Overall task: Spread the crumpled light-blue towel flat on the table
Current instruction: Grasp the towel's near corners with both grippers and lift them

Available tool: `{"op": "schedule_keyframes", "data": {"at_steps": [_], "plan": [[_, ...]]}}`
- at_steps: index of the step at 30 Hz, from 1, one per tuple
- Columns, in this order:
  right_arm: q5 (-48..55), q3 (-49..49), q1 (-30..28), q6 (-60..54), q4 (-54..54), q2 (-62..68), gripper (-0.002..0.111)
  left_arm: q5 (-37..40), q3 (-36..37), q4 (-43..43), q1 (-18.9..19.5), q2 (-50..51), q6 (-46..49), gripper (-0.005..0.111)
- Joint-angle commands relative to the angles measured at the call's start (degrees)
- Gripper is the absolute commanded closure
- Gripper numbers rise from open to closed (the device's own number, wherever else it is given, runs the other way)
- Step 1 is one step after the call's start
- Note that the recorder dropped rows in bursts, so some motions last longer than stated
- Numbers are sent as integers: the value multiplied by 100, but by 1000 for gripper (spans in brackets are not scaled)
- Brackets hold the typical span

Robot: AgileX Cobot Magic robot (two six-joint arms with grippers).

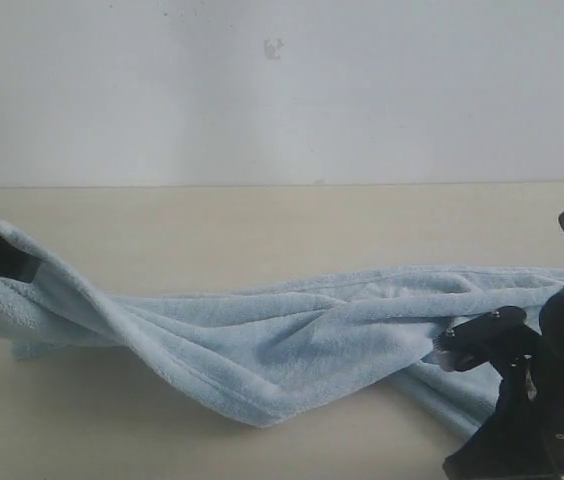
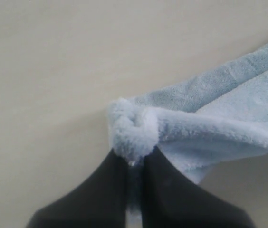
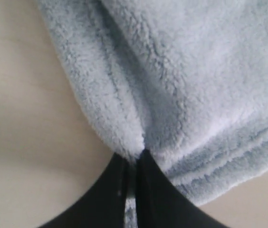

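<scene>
The light-blue towel [image 1: 292, 340] lies stretched in long folds across the beige table [image 1: 262, 225], from the far left to the right. My left gripper [image 1: 17, 268] is shut on the towel's left end, which bunches at its tips [image 2: 133, 160] and is lifted a little off the table. Low on the right, my right gripper [image 1: 442, 355] is shut on the towel's folded edge, with cloth pinched between its black fingers [image 3: 117, 178]. The towel's hem [image 3: 238, 156] runs beside that grip [image 3: 136, 156].
A white wall [image 1: 282, 90] rises behind the table's far edge. Bare tabletop shows behind the towel and in front of it at the left. The right arm's black body [image 1: 552, 400] fills the lower right corner.
</scene>
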Motion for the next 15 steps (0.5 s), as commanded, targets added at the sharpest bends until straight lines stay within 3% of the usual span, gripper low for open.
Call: {"op": "schedule_keyframes", "data": {"at_steps": [1,7,15], "plan": [[-186,0,-9,643,-254,54,105,-78,7,-92,12,-64,13,103],[173,-336,-9,913,-589,-573,106,-120,7,304,12,-730,-528,103],[763,-670,-471,2498,-2897,-2323,106,266,56,1908,12,-1750,-1972,103]]}}
